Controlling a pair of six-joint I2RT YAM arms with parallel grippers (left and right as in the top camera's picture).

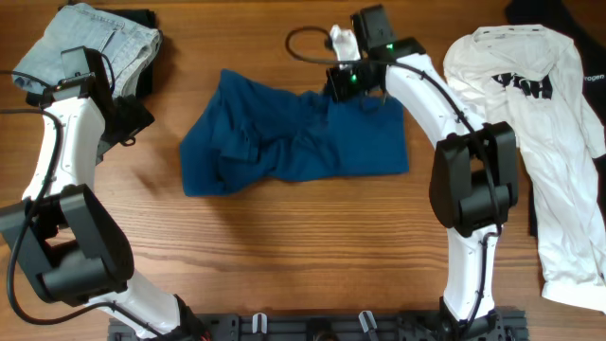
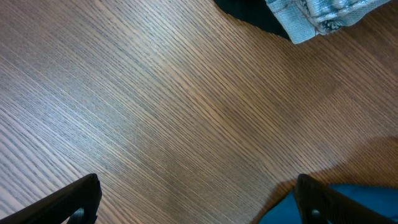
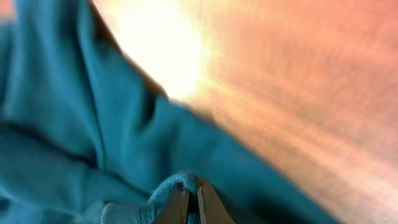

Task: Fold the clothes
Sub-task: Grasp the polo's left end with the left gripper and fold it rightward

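Blue shirt [image 1: 294, 137] lies crumpled at the centre of the tabletop [image 1: 284, 246]. Right pincer [image 3: 189, 205] pinches a thin fold at its far edge, just right of the middle; left pincer [image 2: 198, 190] hangs open, gripping nothing. Risk: the small bite slips, or one-sided pulling bunches the cloth.

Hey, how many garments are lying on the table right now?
3 clearly: blue shirt in the middle, white T-shirt far right, jeans top left. Dark cloth beneath the jeans and T-shirt may be more.
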